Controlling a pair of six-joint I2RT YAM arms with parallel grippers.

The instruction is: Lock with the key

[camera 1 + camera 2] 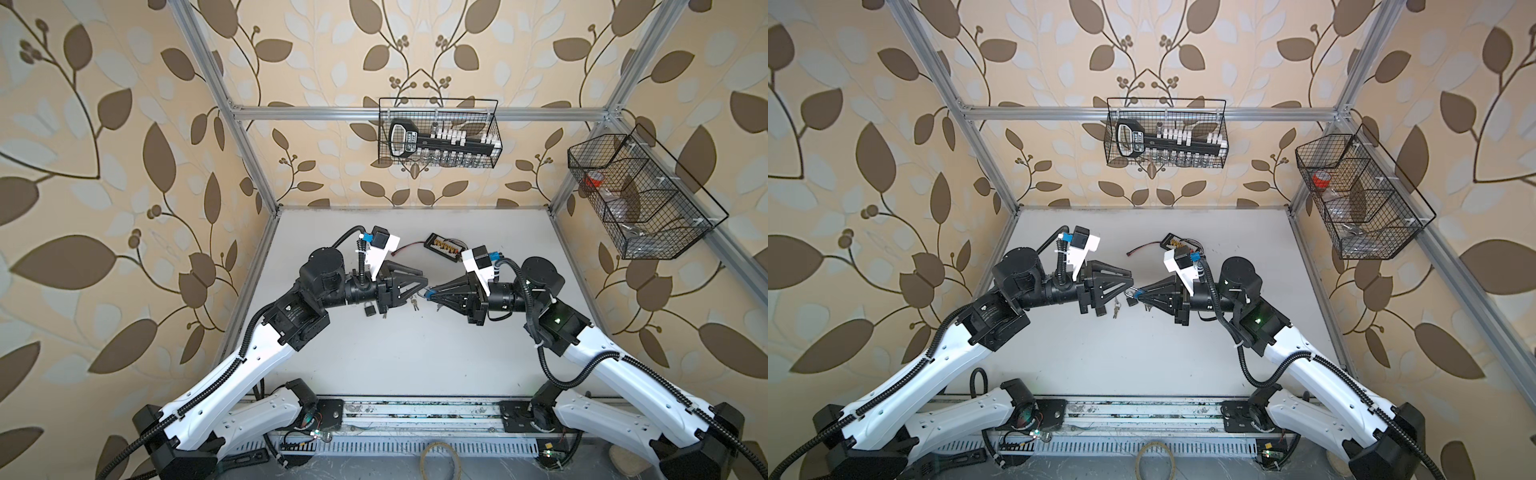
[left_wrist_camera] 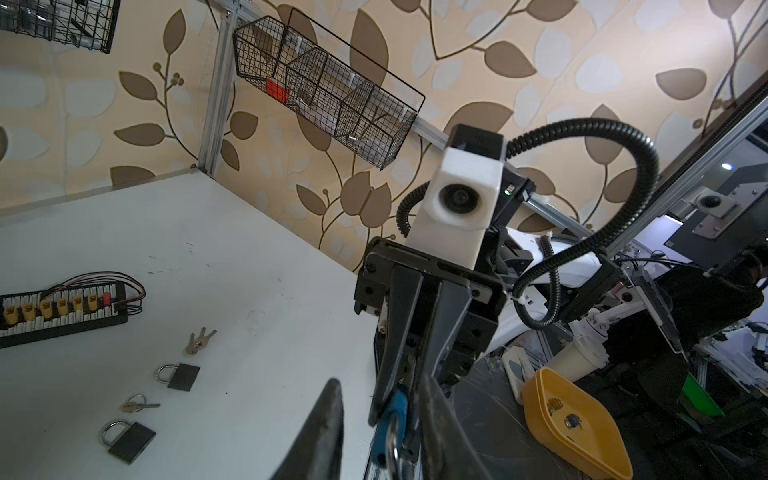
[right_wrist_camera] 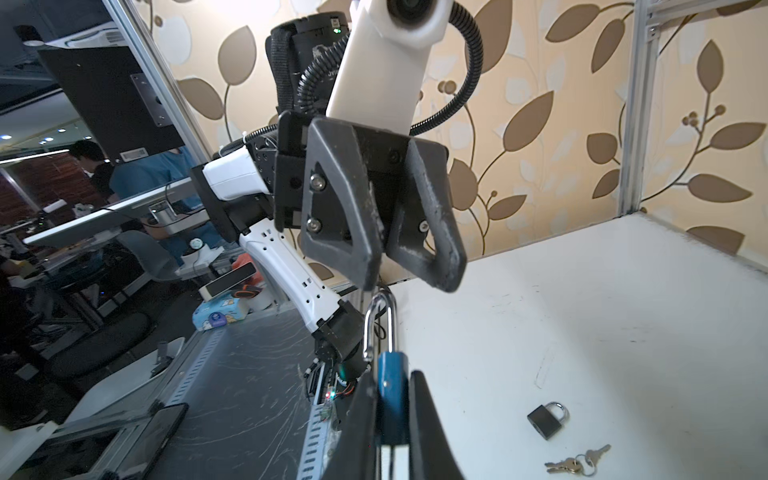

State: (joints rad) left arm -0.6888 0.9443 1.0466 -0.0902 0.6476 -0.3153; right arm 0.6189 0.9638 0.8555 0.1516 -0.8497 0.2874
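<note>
**Padlock held in the air between two grippers**

Right gripper [image 3: 392, 419] is clamped on the body of the blue padlock [image 3: 392, 395]. It holds the lock above the white table [image 1: 415, 353] near its middle, with the steel shackle [image 3: 379, 328] pointing at the left gripper [image 1: 1131, 279]. That gripper's jaws stand a little apart and grip nothing. In the right wrist view one of its fingertips sits right at the top of the shackle; whether they touch I cannot tell. The right gripper's fingers hide whether a key sits in the blue padlock.

The table beneath the grippers is mostly bare. A pair of keys [image 2: 200, 338], a dark padlock [image 2: 181, 376], a ringed key [image 2: 137, 405] and a second dark padlock [image 2: 129, 440] lie in a loose row, none touching. Farther back lies a connector board [image 2: 62, 311] with its wires. A wire basket [image 1: 384, 160] hangs on the back rail and a compartmented basket [image 1: 665, 232] on the right rail, both well clear of the arms.
</note>
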